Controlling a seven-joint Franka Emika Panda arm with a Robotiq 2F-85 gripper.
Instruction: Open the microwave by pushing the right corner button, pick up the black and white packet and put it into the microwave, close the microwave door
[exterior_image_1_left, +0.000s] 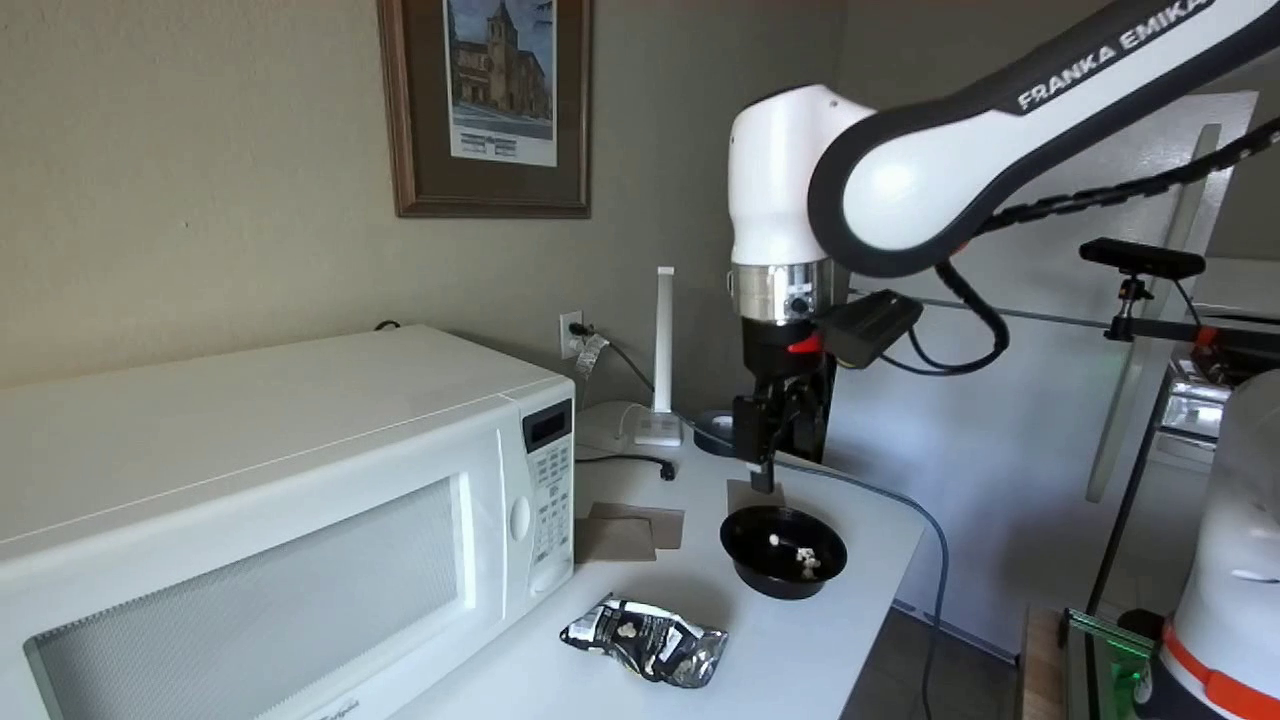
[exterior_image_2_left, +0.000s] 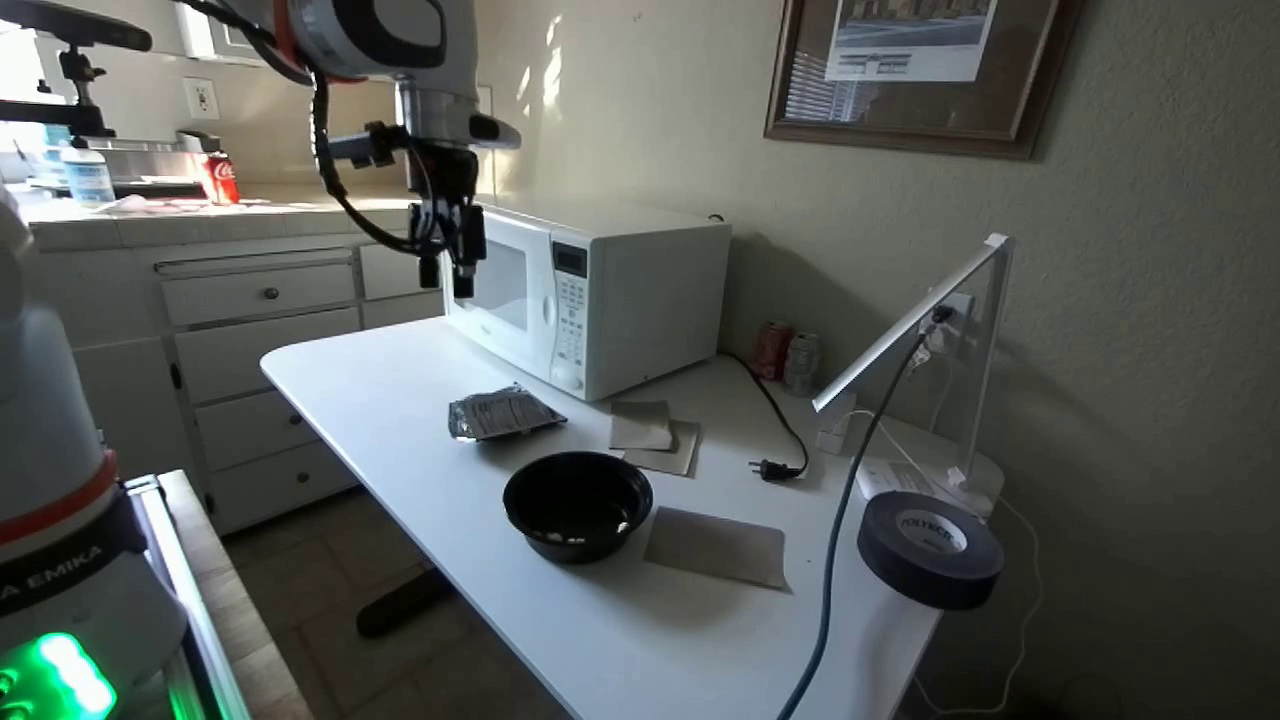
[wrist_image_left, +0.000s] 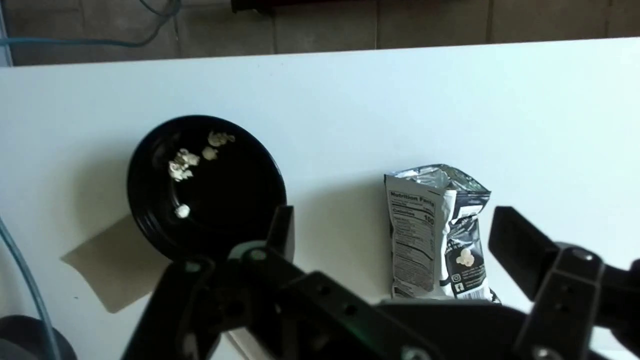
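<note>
Beige walls (exterior_image_1_left: 250, 200), one hung with a framed picture (exterior_image_1_left: 500, 85), stand beyond the jaws, which hang spread wide above a white bench (exterior_image_2_left: 380, 375). Below them on it lies the black and white packet (exterior_image_1_left: 645, 640), near a black bowl (exterior_image_1_left: 778, 585); to one side stands the microwave (exterior_image_2_left: 610, 300), its door (exterior_image_1_left: 260, 620) closed.

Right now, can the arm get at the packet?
Likely yes: the pincer hangs open and empty above the table, nothing lies over the packet, and the bowl stands apart from it.
</note>
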